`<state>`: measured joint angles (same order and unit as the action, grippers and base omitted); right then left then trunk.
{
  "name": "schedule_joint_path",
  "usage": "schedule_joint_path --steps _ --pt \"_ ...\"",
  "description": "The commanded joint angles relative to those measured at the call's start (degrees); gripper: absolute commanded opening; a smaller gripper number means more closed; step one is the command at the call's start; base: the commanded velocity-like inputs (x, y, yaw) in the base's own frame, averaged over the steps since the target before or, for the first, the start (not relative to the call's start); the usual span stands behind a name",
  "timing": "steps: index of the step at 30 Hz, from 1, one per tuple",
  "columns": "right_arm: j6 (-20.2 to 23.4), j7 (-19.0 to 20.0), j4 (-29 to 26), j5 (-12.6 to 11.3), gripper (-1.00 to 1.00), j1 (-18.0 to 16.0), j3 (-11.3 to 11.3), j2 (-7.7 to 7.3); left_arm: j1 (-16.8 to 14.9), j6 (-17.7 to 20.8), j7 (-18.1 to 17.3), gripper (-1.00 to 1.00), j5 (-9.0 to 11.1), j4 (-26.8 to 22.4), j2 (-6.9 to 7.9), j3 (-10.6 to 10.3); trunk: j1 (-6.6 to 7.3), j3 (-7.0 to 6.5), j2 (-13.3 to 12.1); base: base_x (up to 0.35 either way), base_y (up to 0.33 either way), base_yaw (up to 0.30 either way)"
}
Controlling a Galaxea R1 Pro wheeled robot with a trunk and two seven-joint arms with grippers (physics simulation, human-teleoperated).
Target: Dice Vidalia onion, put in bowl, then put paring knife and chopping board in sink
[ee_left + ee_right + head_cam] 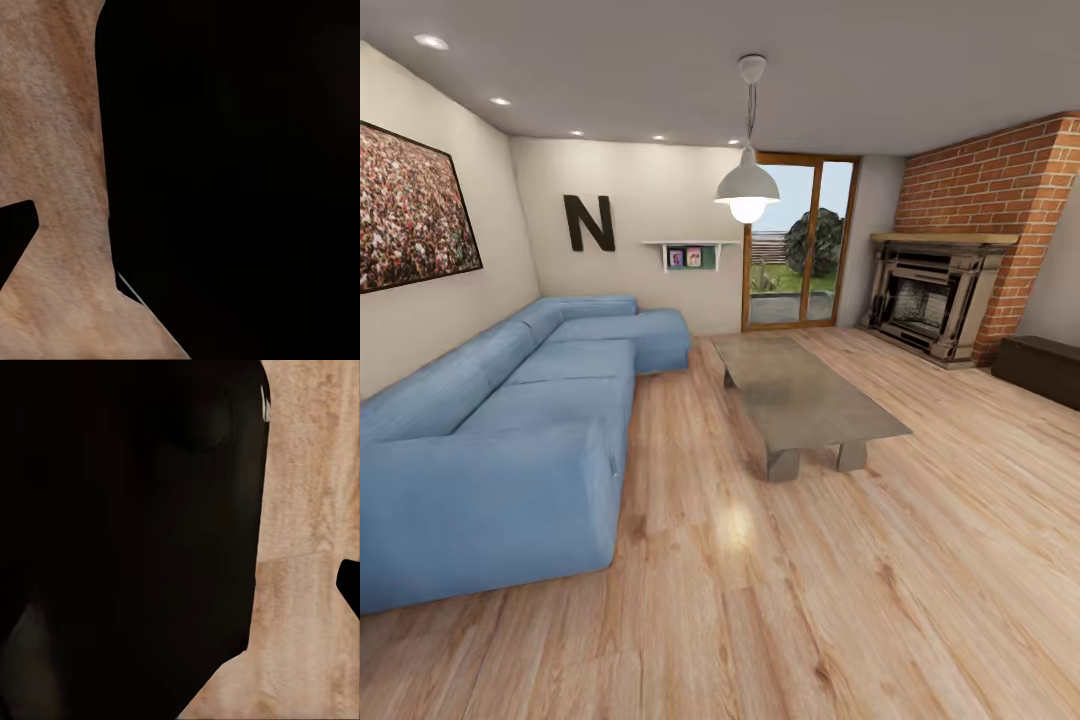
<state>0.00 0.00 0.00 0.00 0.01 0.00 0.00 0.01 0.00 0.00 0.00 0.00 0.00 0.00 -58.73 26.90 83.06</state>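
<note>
I am in a living room. The Vidalia onion, sink, chopping board, paring knife, bowl and countertop are out of view. In the left wrist view a large black shape [232, 172] covers most of the picture, with light wooden floor [60, 150] beside it and a small dark wedge [15, 236] at the edge. The right wrist view is much the same: a black mass [127, 540], wooden floor [307, 532] and a dark tip [349, 585] at the edge. Whether either gripper is open or shut does not show.
A blue corner sofa [510, 430] runs along the left wall. A low grey coffee table [810, 400] stands mid-room under a pendant lamp [747, 190]. A brick fireplace [935, 300] and a dark chest [1045, 368] are at the right. A glass door [800, 245] is at the back. Wooden floor [840, 600] lies ahead.
</note>
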Motion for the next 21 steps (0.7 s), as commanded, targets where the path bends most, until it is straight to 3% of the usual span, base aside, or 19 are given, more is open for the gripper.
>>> schedule_joint_path --steps 1,11,16,21 --pt "0.3 -0.3 -0.3 0.0 1.0 -0.2 -0.2 0.33 0.0 -0.1 -0.1 1.0 0.3 -0.2 0.05 0.3 0.0 0.03 0.0 0.0 0.0 0.0" --pt "0.1 -0.4 -1.3 -0.3 1.0 -0.2 -0.2 1.99 0.0 -0.3 -0.1 1.0 0.3 -0.7 0.04 0.4 0.0 0.03 0.0 0.0 0.0 0.0" --pt "0.1 -0.3 -1.4 -0.3 1.0 -0.2 -0.2 2.04 0.0 -1.5 -0.1 1.0 0.3 -1.6 0.13 0.4 0.0 0.03 0.0 0.0 0.0 0.0" --pt "-0.7 -0.3 -2.7 -0.3 1.0 -0.2 -0.2 1.2 0.0 -3.1 0.1 1.0 0.3 -3.2 0.22 0.4 0.0 0.03 0.0 0.0 0.0 0.0"
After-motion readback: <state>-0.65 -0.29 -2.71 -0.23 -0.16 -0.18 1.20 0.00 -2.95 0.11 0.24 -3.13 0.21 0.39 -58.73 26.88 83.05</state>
